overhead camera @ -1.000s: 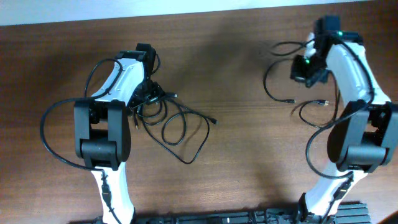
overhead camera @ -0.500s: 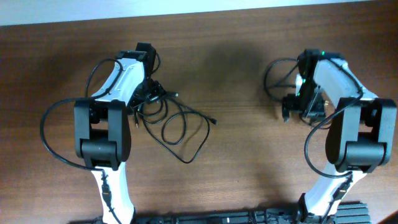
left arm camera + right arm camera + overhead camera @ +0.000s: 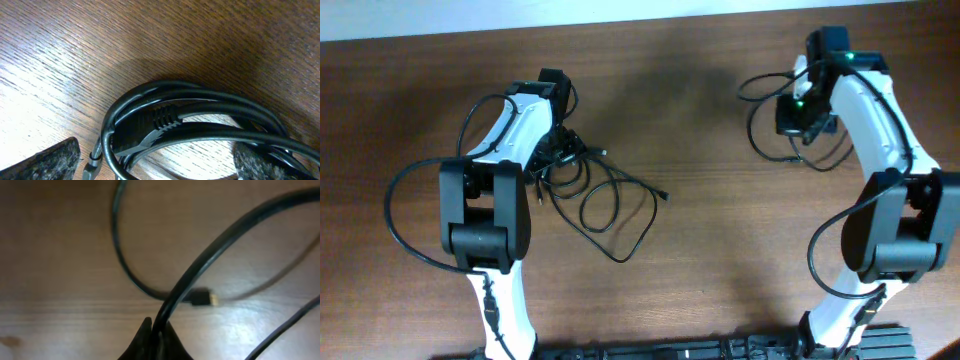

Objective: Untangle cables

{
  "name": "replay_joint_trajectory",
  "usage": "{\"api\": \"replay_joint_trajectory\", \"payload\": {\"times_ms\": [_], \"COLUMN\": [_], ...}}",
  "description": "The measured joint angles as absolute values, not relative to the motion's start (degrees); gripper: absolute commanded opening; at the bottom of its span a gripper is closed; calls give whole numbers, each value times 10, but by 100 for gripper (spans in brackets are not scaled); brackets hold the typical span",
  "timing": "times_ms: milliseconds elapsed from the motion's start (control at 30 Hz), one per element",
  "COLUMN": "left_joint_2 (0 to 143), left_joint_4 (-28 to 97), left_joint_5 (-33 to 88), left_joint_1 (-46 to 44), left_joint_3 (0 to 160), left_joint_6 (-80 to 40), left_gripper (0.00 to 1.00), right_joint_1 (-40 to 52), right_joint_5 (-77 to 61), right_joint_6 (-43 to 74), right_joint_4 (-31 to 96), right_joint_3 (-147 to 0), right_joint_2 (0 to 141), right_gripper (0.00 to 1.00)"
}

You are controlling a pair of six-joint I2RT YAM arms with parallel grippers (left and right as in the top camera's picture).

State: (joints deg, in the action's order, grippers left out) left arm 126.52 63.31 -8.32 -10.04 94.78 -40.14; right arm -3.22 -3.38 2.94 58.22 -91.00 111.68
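A tangle of thin black cables (image 3: 610, 205) lies in loops on the wooden table at centre left. My left gripper (image 3: 558, 152) sits low over the knotted end of it. In the left wrist view the bundle with a ribbed plug (image 3: 162, 117) lies between the spread fingers (image 3: 155, 165), which are open around it. My right gripper (image 3: 798, 112) at the back right is shut on one separate black cable (image 3: 757, 135), which loops to its left. In the right wrist view the cable (image 3: 200, 265) rises from the pinched fingertips (image 3: 157, 336), and its gold-tipped plug (image 3: 202, 297) lies on the table.
The table (image 3: 720, 260) is dark brown wood. Thicker black wires (image 3: 400, 200) hang off both arms. A white wall edge (image 3: 620, 10) runs along the back. A dark strip (image 3: 720, 350) lies at the front edge.
My right gripper dipped toward the front half a second ago and has swung back to the rear with its cable, whose loops shifted. The left arm and the tangle have not moved.
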Motion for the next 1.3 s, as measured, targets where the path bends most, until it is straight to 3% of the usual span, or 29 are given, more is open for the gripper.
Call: {"api": "replay_joint_trajectory", "payload": {"times_ms": [67,100,167,233,400,500,567,600,633,667,700,900,1033,1167,1300], "left_joint_2": [1265,1265,1265,1265,1265,1265,1265,1265,1265,1265,1265,1265,1265,1265,1265], "left_joint_4": [633,633,633,633,633,633,633,633,633,633,633,633,633,633,633], "left_joint_5": [-83,-83,-83,-83,-83,-83,-83,-83,-83,-83,-83,-83,-83,-83,-83], "left_joint_1": [-100,-100,-100,-100,-100,-100,-100,-100,-100,-100,-100,-100,-100,-100,-100], "left_joint_3": [948,948,948,948,948,948,948,948,948,948,948,948,948,948,948], "left_joint_6": [-401,-401,-401,-401,-401,-401,-401,-401,-401,-401,-401,-401,-401,-401,-401], "left_gripper": [99,99,99,99,99,99,99,99,99,99,99,99,99,99,99], "right_joint_1": [-9,6,37,41,35,35,35,34,32,30,29,-4,-68,-124,-187], "right_joint_5": [-37,-38,-32,-26,2,9,11,9,6,4,1,1,8,11,14], "right_joint_6": [3,-16,-50,-58,-93,-131,-144,-148,-152,-153,-153,-94,-80,-100,-133], "right_joint_4": [526,492,423,392,369,384,394,396,399,404,411,459,517,430,295], "right_joint_3": [-881,-862,-818,-794,-783,-782,-782,-782,-783,-783,-785,-806,-923,-1025,-1031], "right_joint_2": [1117,1117,1117,1117,1119,1142,1162,1167,1168,1169,1171,1180,1211,1211,1212], "right_gripper": [10,25,78,96,99,92,77,65,47,14,4,4,4,4,4]}}
